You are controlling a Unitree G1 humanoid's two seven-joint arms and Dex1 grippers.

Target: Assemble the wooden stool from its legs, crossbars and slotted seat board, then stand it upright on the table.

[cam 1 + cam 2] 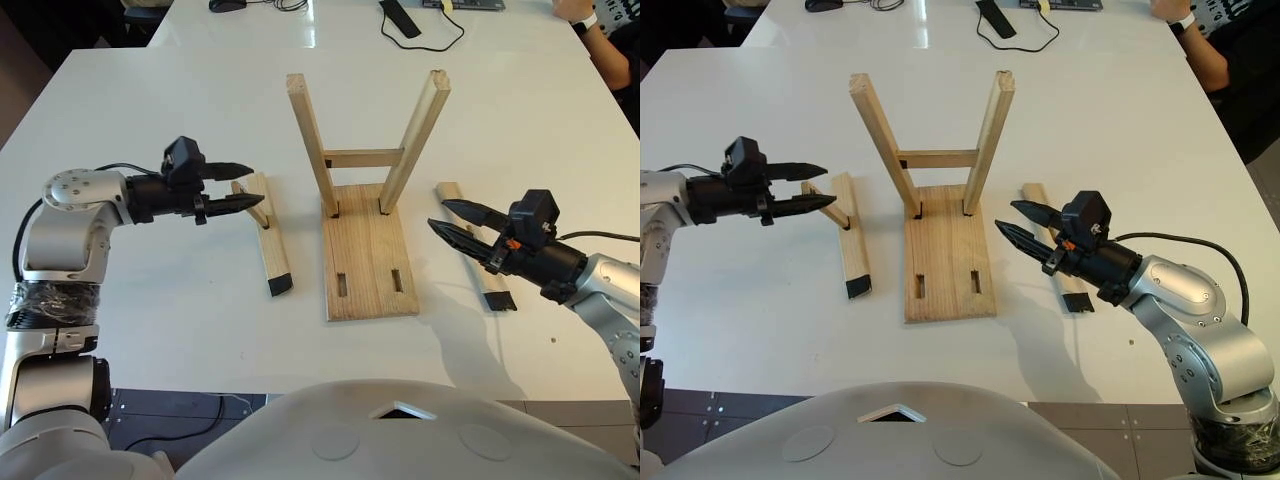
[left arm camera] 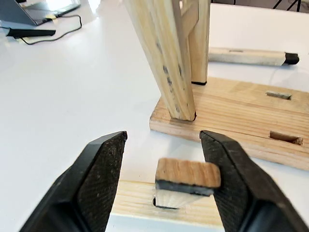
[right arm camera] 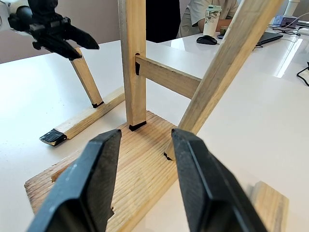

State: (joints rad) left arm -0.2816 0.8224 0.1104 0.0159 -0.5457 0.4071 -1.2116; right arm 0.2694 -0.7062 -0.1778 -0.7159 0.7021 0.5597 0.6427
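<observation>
Seat board (image 1: 368, 262) pale grained wood; leg (image 1: 272, 250) black-tipped; table (image 1: 150, 100) white; left tool (image 1: 257, 185) black.

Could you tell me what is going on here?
The robot is midway through building a stool. The seat board lies flat with two legs, joined by a crossbar, standing in its far slots; the near slots are empty. The left gripper is open around a short bar sticking up from a leg lying left of the board. The right gripper hovers open over another leg on the right.

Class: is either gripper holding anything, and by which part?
Nothing is held: the open left gripper straddles the tip of the crossbar; the right gripper is open, empty.
</observation>
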